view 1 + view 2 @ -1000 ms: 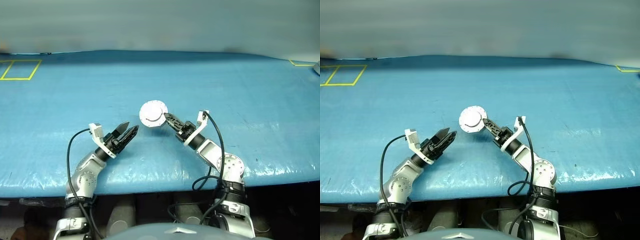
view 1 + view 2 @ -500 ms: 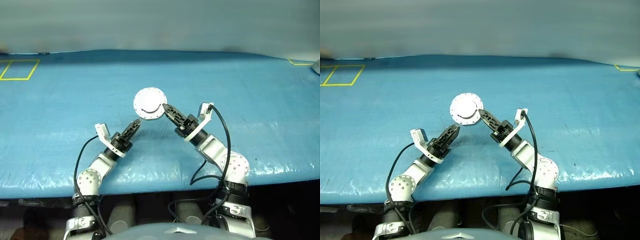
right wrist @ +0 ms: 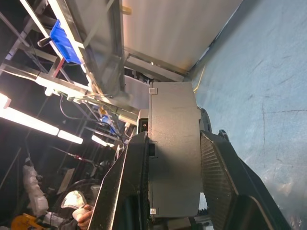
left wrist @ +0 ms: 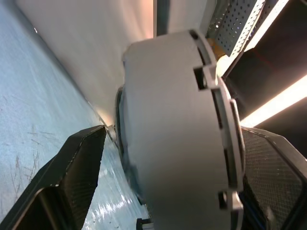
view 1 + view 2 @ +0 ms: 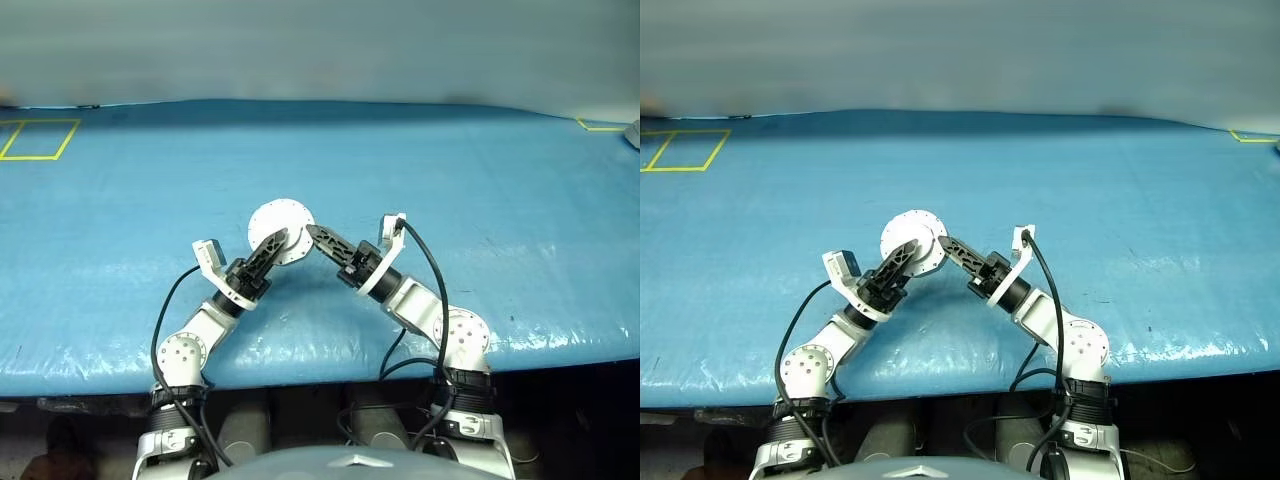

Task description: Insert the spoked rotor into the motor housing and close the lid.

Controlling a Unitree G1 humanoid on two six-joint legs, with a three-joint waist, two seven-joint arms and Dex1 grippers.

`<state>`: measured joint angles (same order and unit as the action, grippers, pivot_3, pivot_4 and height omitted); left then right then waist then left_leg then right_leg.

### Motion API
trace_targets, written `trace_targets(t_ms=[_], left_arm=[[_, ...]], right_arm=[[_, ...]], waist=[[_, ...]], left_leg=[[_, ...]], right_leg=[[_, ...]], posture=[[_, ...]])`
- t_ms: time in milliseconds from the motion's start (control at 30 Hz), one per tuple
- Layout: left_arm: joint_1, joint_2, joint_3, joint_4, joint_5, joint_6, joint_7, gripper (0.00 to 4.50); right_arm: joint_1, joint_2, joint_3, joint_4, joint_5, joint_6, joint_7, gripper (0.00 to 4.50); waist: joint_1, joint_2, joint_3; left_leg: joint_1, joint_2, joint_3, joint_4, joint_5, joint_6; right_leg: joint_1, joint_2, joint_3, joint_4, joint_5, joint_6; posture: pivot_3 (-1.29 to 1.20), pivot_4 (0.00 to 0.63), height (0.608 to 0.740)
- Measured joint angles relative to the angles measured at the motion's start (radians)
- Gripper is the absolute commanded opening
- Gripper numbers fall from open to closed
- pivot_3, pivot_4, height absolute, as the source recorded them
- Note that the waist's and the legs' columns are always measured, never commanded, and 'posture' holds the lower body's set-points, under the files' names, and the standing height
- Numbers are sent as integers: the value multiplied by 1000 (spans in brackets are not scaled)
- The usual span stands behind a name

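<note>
Motor housing (image 5: pixel 279 231) — matt silver metal; table cover (image 5: pixel 480 180) — glossy blue plastic.

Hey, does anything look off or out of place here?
Nothing stands out. The right gripper holds the motor housing above the blue table, and the open left gripper straddles it.

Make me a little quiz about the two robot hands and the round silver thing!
1. True or false: the round silver motor housing lies flat on the blue table.
2. Which hand grips it? A) left hand B) right hand
3. Fill in: the left hand's fingers are ____ on either side of the housing.

Key: 1 false, it is held up above the table. 2 B. 3 open.
</note>
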<state>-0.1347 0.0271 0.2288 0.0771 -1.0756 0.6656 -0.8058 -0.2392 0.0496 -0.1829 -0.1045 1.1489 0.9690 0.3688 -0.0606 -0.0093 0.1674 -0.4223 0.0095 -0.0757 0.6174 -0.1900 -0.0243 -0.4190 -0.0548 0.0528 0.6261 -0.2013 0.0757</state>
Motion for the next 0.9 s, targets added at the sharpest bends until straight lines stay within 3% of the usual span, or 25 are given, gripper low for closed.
trace_targets(t_ms=[133, 333, 733, 900], left_arm=[[-17, -9, 8, 0, 0, -14, 1, 4491], [-18, -9, 5, 4, -6, -13, -5, 2604], [-13, -22, 6, 5, -9, -20, 8, 2571], [-12, -28, 5, 6, 17, -40, 23, 2571]], right_arm=[[1, -7, 8, 0, 0, 0, 2, 1273], [10, -9, 28, -11, 0, -4, 19, 1273], [18, -24, 50, -21, -43, -51, 57, 1273], [18, -33, 59, -16, -69, -75, 69, 2793]], waist=[[0, 0, 0], [0, 0, 0], [0, 0, 0], [0, 0, 0]], left_leg=[[-1, 0, 0, 1, 0, 0], [-1, 0, -1, 2, 0, 0], [-1, 0, -1, 3, 0, 0], [-1, 0, -1, 3, 0, 0]], right_leg=[[0, 0, 0, 0, 0, 0], [0, 0, 0, 0, 0, 0], [1, 0, 0, 0, 0, 1], [1, 0, 0, 0, 0, 1]], posture=[[0, 150, 740], [0, 150, 740], [0, 150, 740], [0, 150, 740]])
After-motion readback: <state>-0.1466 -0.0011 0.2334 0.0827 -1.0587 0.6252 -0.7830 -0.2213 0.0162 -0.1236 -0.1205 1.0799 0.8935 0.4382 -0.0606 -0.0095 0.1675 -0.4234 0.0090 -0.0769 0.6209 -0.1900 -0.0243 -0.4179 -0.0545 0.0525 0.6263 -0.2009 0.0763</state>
